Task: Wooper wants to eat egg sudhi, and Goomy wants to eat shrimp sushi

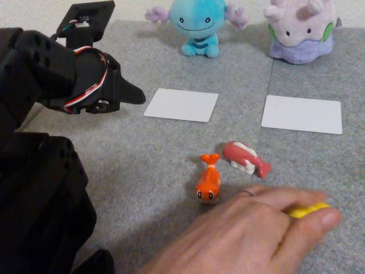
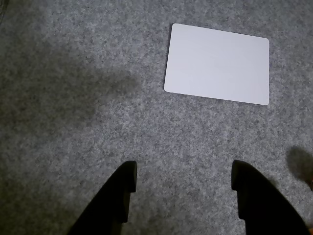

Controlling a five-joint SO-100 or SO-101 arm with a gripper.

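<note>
Wooper (image 1: 198, 25): we see the blue plush sitting upright at the back of the grey counter (image 1: 142, 165) in the fixed view, just behind the left white card (image 1: 181, 105).
Goomy (image 1: 300, 29): lilac plush to the right of Wooper in that view, behind the right white card (image 1: 302, 114).
shrimp sushi (image 1: 209, 180): orange piece lying on the counter near the front, tail towards the cards, touching nothing. It's well to the right of the jaws (image 1: 134, 97) in the fixed view and nearer the camera, nowhere between them.
egg sudhi (image 1: 308, 210): we only get a sliver of yellow, pinched under the fingers of a person's hand (image 1: 251, 237) at the bottom right, even farther from the jaws.
red-pink piece (image 1: 246, 158): white-striped, lying just right of the shrimp sushi, close to it but apart.
jaws: partly open with nothing between them. In the wrist view (image 2: 183, 183) we see bare grey carpet in the gap, and one white card (image 2: 217, 63) lies ahead of the tips, a bit to the right. They hang above the counter at the left of the fixed view.
</note>
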